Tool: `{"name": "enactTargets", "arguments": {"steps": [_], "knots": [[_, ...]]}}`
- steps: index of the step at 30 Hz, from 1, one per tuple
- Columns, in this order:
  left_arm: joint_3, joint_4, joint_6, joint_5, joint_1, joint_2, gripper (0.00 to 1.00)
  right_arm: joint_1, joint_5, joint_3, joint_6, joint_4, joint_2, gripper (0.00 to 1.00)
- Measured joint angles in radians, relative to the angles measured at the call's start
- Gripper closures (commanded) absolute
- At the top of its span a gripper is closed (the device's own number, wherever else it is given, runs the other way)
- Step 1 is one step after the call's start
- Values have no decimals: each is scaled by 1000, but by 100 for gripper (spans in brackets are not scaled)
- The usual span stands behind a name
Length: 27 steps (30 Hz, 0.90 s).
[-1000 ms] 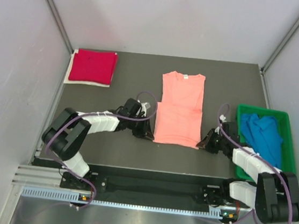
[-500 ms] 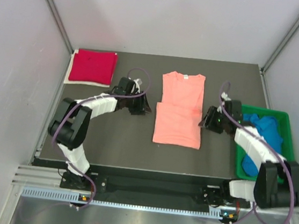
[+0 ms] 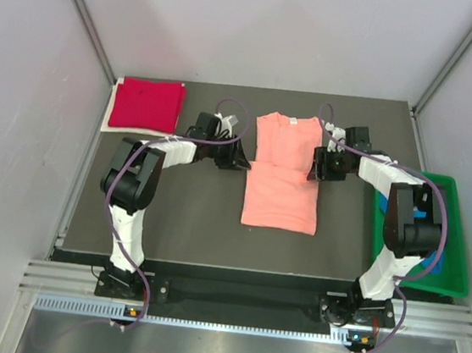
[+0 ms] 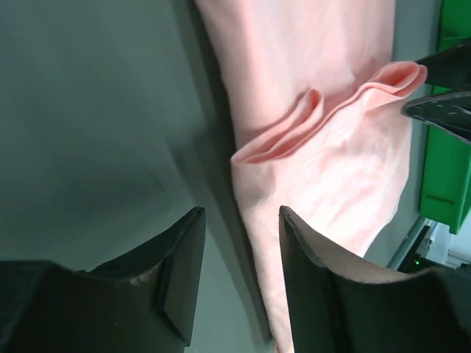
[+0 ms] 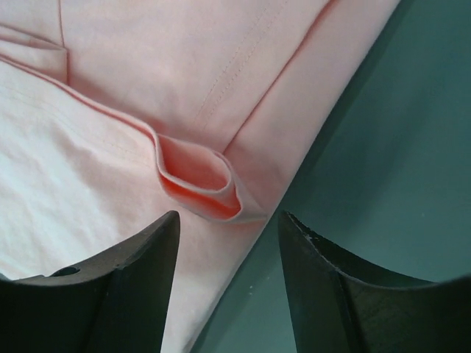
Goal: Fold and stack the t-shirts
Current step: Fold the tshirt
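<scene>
Overhead view: the salmon-pink tee (image 3: 282, 182) lies mid-frame on the table (image 3: 189, 214), with the left pincer (image 3: 241, 156) and right pincer (image 3: 315, 165) flanking its crease.

Left wrist view: fingers (image 4: 180, 279) apart, empty, beside the cloth edge.

Right wrist view: fingers (image 5: 140, 287) apart, around the crease loop (image 5: 199, 180) without touching it.

Best to pinch both layers evenly on both sides.

Readable text: none in any of the three views.
Neck tag (image 3: 292, 121) on the salmon-pink t-shirt (image 3: 281, 190): a pale speck seen from the top camera, too small to read.
Wrist views of the same t-shirt: plain cloth, folds and stitching only.
Indicator lights (image 3: 357, 336) at the right arm's base: small lit dots, not characters.
</scene>
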Motion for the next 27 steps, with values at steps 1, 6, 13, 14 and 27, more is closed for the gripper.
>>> {"name": "enactTargets", "arguments": {"steps": [1, 6, 13, 14, 27], "knots": [[13, 3, 3, 10, 0, 8, 52, -2, -10, 10, -18, -2, 16, 43], [85, 21, 15, 44, 0, 64, 72, -13, -63, 32, -77, -2, 73, 51], [102, 24, 13, 65, 0, 92, 100, -42, -140, 34, -94, 36, 89, 100], [102, 29, 10, 67, 0, 92, 100, -46, -142, 30, -90, 45, 88, 100], [102, 127, -47, 65, -6, 92, 100, -72, -147, -93, -31, 169, -29, 100]]}}
